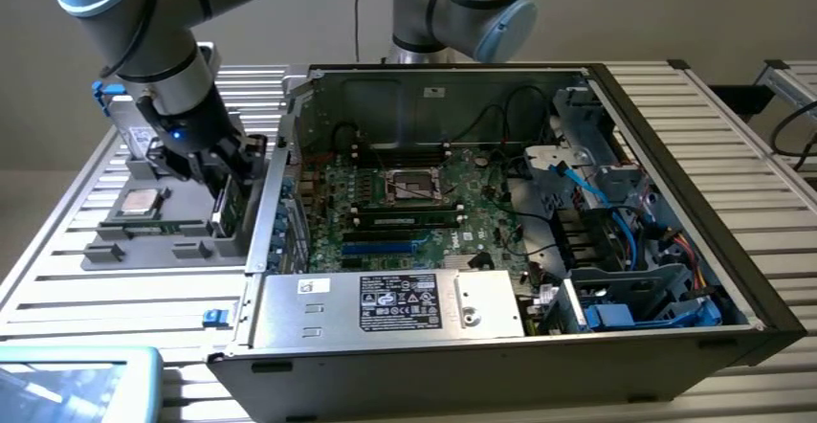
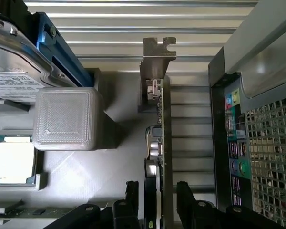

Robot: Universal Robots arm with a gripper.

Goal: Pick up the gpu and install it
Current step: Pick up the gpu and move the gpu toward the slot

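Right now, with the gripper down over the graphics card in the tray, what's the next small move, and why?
Probably close the gripper on the gpu. The card stands on edge in the grey tray, and the open fingers sit one on either side of it without touching its faces, so nothing is held yet. It looks lined up for a grasp.

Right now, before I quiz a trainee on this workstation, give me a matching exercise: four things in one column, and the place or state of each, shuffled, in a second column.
Things:
1. gpu
2. gripper
3. processor chip
4. motherboard

Place or state:
a. lying flat in the grey tray
b. inside the open computer case
c. standing on edge in the grey tray
d. open, straddling the gpu

Pairs: 1-c, 2-d, 3-a, 4-b.
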